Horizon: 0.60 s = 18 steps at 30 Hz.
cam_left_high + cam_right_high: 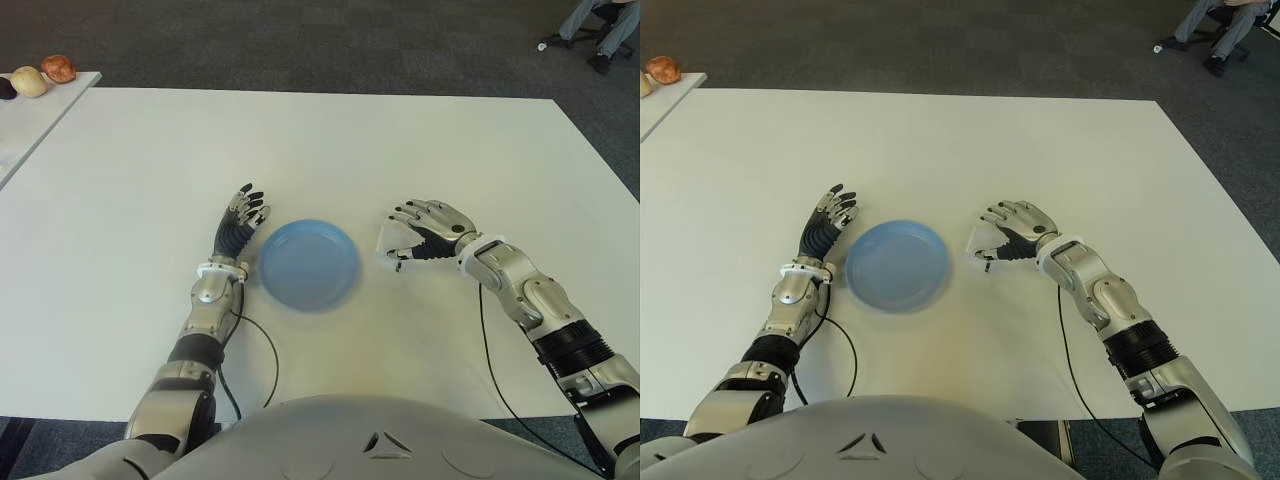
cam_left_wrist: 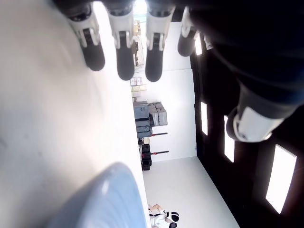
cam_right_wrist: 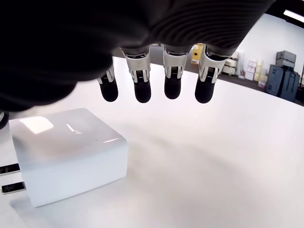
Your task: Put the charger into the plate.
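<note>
A white cube-shaped charger (image 3: 66, 152) lies on the white table (image 1: 330, 150), just right of the blue plate (image 1: 308, 262), its metal prongs pointing away from my fingers. My right hand (image 1: 405, 236) hovers over the charger with its fingers (image 3: 156, 90) hanging above and beyond it, apart from it and holding nothing. The plate is empty. My left hand (image 1: 243, 215) shows at the plate's left edge, fingers (image 2: 126, 52) straight and spread, with the plate's rim (image 2: 104, 199) close by.
A second white table (image 1: 40, 110) at the far left carries a few round fruit-like items (image 1: 45, 72). A person's legs (image 1: 600, 30) show on the carpet at the far right. Thin black cables (image 1: 270, 360) run from both wrists toward my body.
</note>
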Tool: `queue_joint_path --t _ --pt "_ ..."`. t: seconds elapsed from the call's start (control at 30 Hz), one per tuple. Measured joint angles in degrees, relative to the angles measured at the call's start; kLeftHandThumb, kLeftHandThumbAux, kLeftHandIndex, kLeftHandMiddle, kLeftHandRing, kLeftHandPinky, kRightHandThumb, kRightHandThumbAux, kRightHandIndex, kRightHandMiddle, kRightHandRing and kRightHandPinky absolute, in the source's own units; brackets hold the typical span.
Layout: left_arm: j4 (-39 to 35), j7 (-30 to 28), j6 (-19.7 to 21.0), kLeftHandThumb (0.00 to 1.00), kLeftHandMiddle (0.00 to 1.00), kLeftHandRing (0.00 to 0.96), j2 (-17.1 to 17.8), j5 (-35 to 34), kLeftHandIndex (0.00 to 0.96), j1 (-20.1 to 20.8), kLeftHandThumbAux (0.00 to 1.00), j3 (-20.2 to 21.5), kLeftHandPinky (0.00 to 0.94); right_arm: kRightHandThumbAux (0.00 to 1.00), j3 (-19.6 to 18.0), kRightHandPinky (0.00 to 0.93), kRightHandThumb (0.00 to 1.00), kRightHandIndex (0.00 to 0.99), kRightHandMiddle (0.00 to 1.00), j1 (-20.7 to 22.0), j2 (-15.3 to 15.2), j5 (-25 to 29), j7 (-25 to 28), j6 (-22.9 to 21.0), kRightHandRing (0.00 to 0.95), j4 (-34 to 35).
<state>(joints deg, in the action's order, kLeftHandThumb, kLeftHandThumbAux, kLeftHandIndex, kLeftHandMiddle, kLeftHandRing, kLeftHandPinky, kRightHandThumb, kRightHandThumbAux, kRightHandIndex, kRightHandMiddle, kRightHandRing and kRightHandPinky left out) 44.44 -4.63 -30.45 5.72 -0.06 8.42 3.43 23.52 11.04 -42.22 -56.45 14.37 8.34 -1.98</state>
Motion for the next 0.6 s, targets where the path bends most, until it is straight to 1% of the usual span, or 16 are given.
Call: queue_joint_path --t 0.43,0.6 --pt "0.5 -0.3 -0.8 0.0 0.206 0.199 0.0 0.0 0.1 0.2 0.553 0.1 0.202 0.135 -0.1 0.0 0.323 0.0 0.0 0.0 0.0 0.1 1.2 0.1 0.0 0.6" --pt "-0.1 -0.3 -0.8 0.0 0.21 0.199 0.0 0.0 0.098 -0.3 0.553 0.0 0.19 0.139 -0.1 0.0 0.325 0.0 0.0 0.0 0.1 0.1 1.5 0.0 0.0 0.7"
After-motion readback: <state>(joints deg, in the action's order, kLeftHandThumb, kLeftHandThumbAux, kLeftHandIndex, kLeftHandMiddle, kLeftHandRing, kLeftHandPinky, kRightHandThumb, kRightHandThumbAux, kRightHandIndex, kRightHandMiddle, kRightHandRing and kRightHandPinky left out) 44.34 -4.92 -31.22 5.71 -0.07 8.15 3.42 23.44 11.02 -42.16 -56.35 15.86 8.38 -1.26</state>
